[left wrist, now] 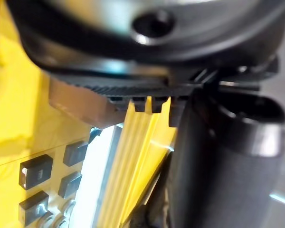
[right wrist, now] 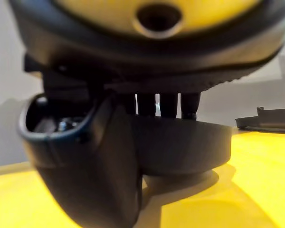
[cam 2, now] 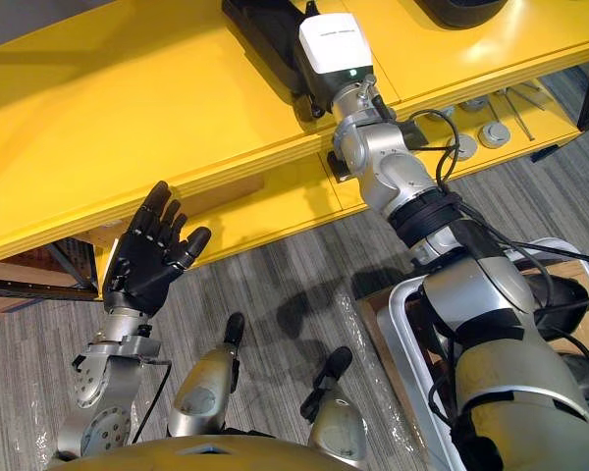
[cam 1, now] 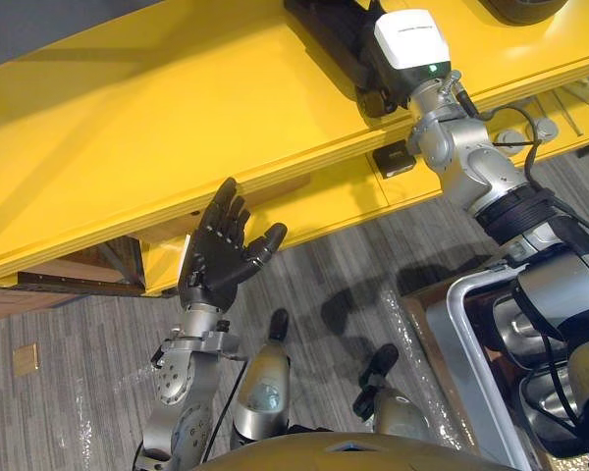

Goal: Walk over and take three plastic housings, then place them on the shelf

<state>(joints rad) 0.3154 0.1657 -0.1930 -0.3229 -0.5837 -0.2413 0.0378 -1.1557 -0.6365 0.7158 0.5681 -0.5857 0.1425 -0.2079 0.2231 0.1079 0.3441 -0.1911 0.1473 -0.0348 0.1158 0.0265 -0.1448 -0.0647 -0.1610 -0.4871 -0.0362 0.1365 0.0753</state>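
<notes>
While the right hand (right wrist: 95,161) reaches over the yellow shelf (cam 1: 128,128), its thumb and fingers are closed on a dark housing (right wrist: 190,147) that sits at or just above the top board; I cannot tell whether it touches. A second housing (right wrist: 270,118) lies farther along the same board. The left hand (cam 1: 216,260) is held in front of the shelf's front edge with fingers spread, holding nothing. This looks like the placing step. Next, the right hand should settle the housing flat, let go, and lift clear without dragging it.
</notes>
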